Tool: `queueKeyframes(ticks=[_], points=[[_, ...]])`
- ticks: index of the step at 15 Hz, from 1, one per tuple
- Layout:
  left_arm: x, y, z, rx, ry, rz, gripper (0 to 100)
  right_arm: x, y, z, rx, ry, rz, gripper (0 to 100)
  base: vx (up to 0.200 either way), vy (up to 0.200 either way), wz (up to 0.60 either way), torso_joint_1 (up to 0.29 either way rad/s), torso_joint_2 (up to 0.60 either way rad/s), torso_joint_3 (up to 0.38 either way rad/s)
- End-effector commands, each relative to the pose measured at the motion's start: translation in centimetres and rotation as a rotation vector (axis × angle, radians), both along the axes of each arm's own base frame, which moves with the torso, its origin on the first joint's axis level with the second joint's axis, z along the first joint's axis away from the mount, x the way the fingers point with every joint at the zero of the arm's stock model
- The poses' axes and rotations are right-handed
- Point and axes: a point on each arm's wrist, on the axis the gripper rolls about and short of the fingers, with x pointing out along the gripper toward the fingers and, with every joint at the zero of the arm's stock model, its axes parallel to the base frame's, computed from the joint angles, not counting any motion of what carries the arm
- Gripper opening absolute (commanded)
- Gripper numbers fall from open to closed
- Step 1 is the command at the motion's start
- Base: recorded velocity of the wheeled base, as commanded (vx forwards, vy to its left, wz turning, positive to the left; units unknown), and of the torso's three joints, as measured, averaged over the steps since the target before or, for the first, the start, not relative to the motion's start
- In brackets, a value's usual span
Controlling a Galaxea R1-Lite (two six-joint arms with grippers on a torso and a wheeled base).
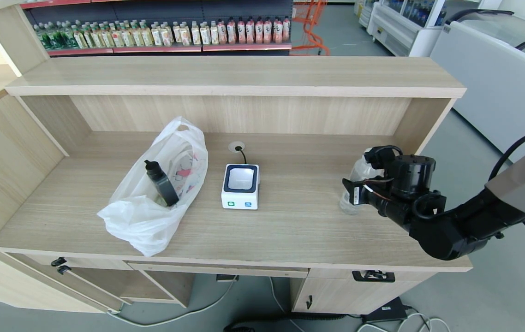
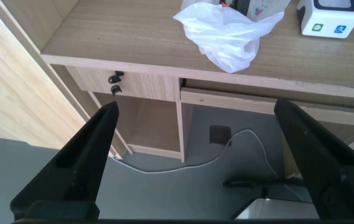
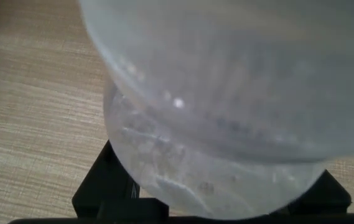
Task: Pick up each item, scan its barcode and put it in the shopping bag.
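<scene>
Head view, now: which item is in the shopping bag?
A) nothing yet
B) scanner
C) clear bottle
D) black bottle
D: the black bottle lies tilted in the open mouth of the white shopping bag. The clear bottle stands on the right part of the counter, and the scanner sits on the counter beside the bag.

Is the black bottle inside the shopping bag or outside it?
Inside. The black bottle leans in the open mouth of the shopping bag, with white plastic around its lower part.
</scene>
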Motion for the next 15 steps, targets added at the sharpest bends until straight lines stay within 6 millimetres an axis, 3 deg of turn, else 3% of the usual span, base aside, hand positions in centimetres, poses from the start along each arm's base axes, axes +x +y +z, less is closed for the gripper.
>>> queueKeyframes(ticks=[1, 3, 6, 7, 9, 12, 15], points=[[0.0, 0.0, 0.0, -0.001, 0.0, 0.001, 100, 0.1, 0.1, -0.4, -0.004, 0.012, 0.002, 0, 0.0, 0.0, 0.0, 0.0, 0.0, 0.0], [0.0, 0.0, 0.0, 0.001, 0.0, 0.0, 100, 0.2, 0.1, 1.0, 0.016, -0.029, 0.003, 0, 0.0, 0.0, 0.0, 0.0, 0.0, 0.0], [0.0, 0.0, 0.0, 0.001, 0.0, 0.0, 100, -0.2, -0.4, 6.5, 0.116, -0.132, 0.066, 0, 0.0, 0.0, 0.0, 0.0, 0.0, 0.0], [0.0, 0.0, 0.0, -0.001, 0.0, 0.001, 100, -1.9, -0.7, 9.3, 0.203, -0.09, 0.138, 0, 0.0, 0.0, 0.0, 0.0, 0.0, 0.0], [0.0, 0.0, 0.0, 0.001, 0.0, 0.0, 100, -4.7, -0.7, 12.2, 0.342, -0.03, 0.387, 0, 0.0, 0.0, 0.0, 0.0, 0.0, 0.0], [0.0, 0.0, 0.0, -0.001, 0.0, 0.001, 100, -8.7, -1.2, 13.6, 0.4, 0.025, 0.72, 0, 0.0, 0.0, 0.0, 0.0, 0.0, 0.0], [0.0, 0.0, 0.0, 0.001, 0.0, 0.0, 100, -12.0, -0.3, 13.8, 0.4, 0.055, 0.909, 0, 0.0, 0.0, 0.0, 0.0, 0.0, 0.0]])
